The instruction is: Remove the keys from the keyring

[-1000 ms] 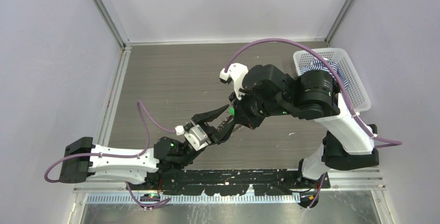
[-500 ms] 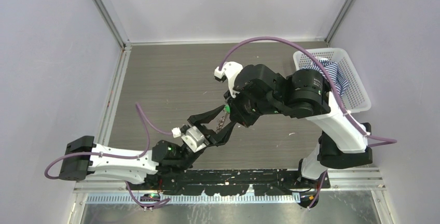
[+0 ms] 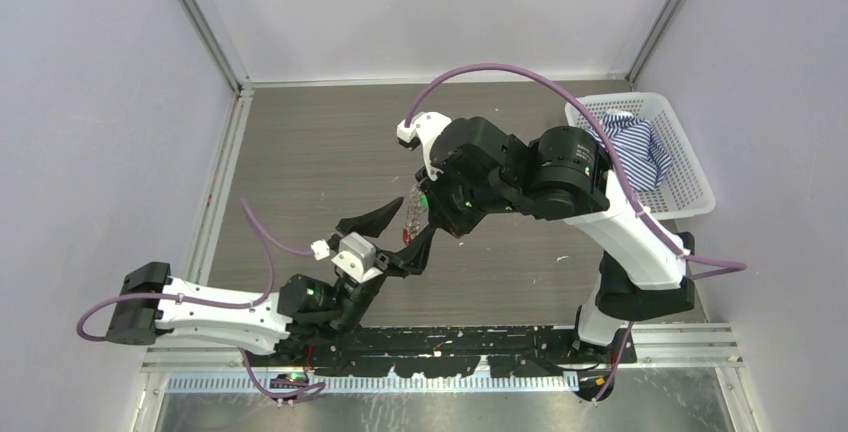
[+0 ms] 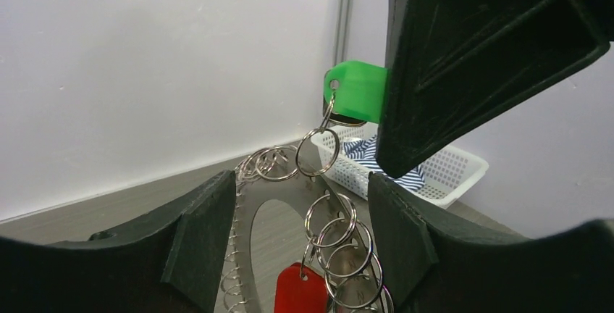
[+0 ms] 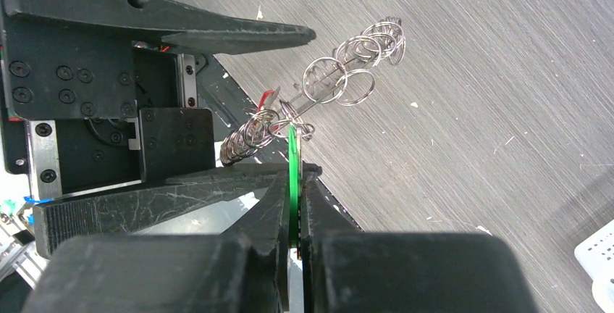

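My right gripper (image 5: 293, 172) is shut on the bright green plastic head (image 5: 292, 153) of one of the keys, and the bunch hangs from it above the table. In the left wrist view that green head (image 4: 355, 90) sits at the top. Below it hangs the keyring (image 4: 242, 211), a flat silvery loop strung with several small split rings (image 4: 340, 244), and a red tag (image 4: 300, 291). My left gripper (image 4: 300, 240) is open. Its fingers (image 4: 195, 233) stand either side of the loop, apart from it. In the top view the bunch (image 3: 412, 220) hangs between my left gripper (image 3: 400, 232) and my right gripper (image 3: 425, 202).
A white plastic basket (image 3: 690, 167) holding a blue-striped cloth (image 3: 630, 147) stands at the table's far right. The basket (image 4: 449, 175) also shows behind the bunch in the left wrist view. Grey walls close in the table on three sides.
My left gripper has opened wider and drawn back toward the left. The right arm has carried the green key and the bunch leftward and away from the bases.
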